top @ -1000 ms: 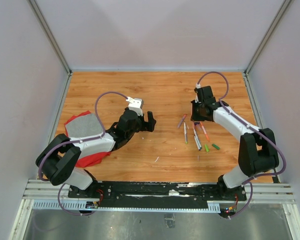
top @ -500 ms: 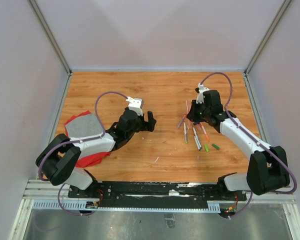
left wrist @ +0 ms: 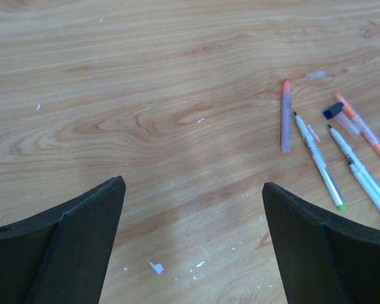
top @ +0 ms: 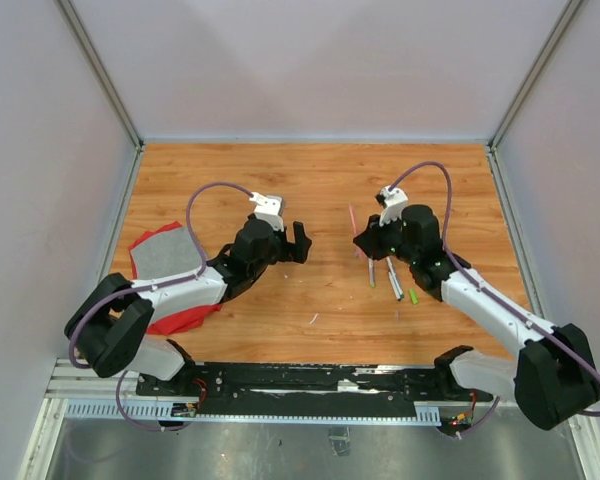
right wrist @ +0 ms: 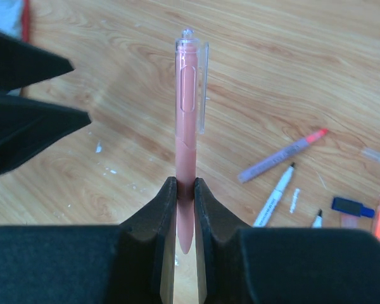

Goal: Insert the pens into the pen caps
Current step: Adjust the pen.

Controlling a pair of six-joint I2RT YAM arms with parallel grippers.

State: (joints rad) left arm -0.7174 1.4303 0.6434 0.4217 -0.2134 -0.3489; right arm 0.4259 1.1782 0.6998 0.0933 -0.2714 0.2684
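- Nearest us, a short green cap (top: pixel 413 296) lies alone on the table (top: pixel 320 180), joined to no barrel, so that pairing is not yet made. The red cloth (top: pixel 170 310) sits under the left arm, out of the work.
- Just beyond, the loose pens (top: pixel 391 277) lie flat and fanned out. A blue cap (left wrist: pixel 332 111) rests among them beside an orange pen (left wrist: pixel 362 128), all within easy reach of the right arm.
- The left gripper (left wrist: pixel 193 187) hovers over bare wood, spread wide and holding nothing. It faces its partner, and we judge it is placed to receive.
- The right gripper (right wrist: pixel 185 190) is clenched on the pink pen (right wrist: pixel 185 114) near its tapered end. The pen is lifted off the table with its long part free and pointing away.
- That far end carries a clear clip. We cannot tell whether it is a cap.
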